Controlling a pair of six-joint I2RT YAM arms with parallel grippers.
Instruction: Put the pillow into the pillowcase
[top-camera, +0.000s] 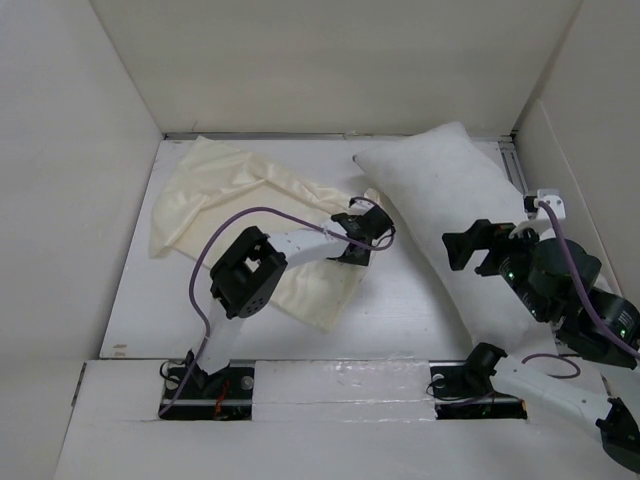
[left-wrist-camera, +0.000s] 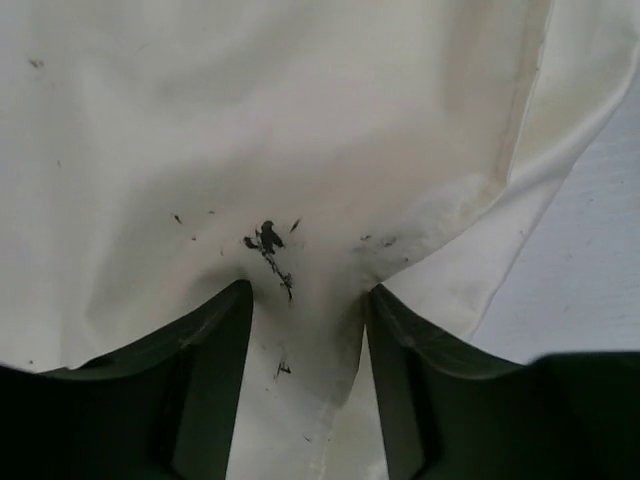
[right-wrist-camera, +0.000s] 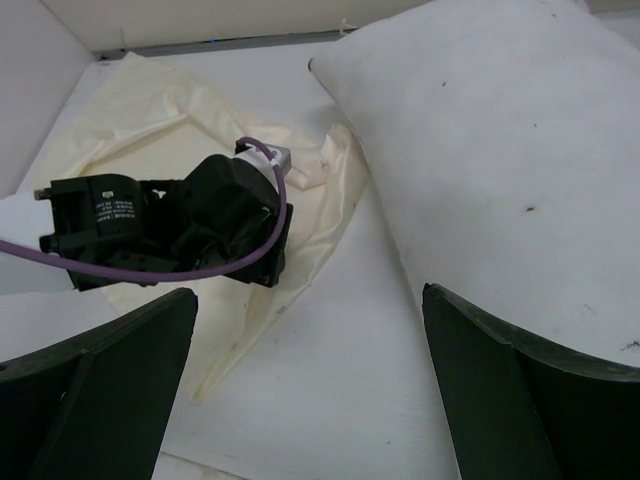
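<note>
Blk left gripper (top-camera: 362, 238), white arm links (top-camera: 300, 243), purple cables (top-camera: 262, 210)

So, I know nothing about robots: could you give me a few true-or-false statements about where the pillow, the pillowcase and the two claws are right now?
1. The pillow is already inside the pillowcase. False: the pillow lies uncovered, to the right of the crumpled pillowcase.
2. The left gripper is down on the pillowcase, with fabric bunched between its fingers. True.
3. The right gripper is clamped on the pillow. False: its jaws stand wide open, holding nothing.
4. The pillowcase is yellower than the pillow. True.
</note>
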